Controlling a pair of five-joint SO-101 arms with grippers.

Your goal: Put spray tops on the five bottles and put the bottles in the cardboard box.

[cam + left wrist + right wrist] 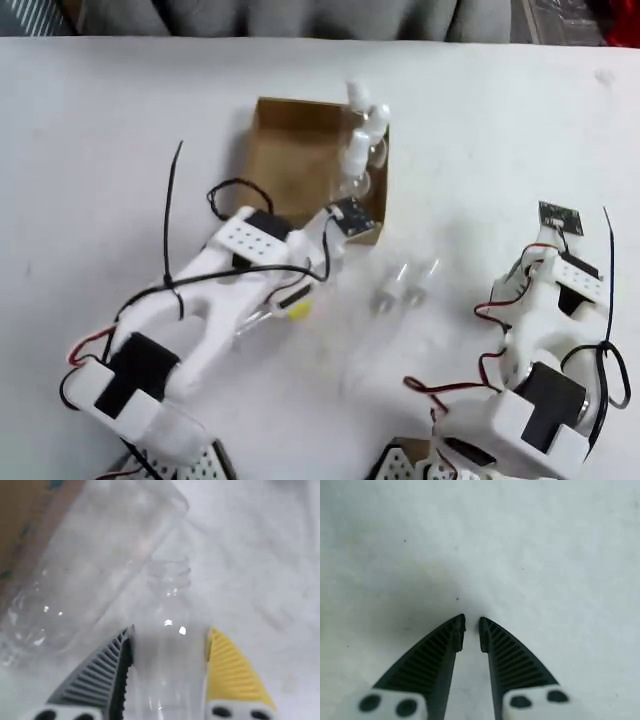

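A clear open-necked plastic bottle [169, 597] was gripped by the left gripper [170, 632]; the right gripper [471, 625] was held closed near the right edge of the white table [545, 540]

Left end effector [171, 631] clamped on a clear bottle [169, 587] (threaded neck bare), second clear bottle [90, 575] alongside; cardboard box [22, 520] corner

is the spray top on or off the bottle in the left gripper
Off. The bottle in the left gripper shows a bare threaded neck, no top.
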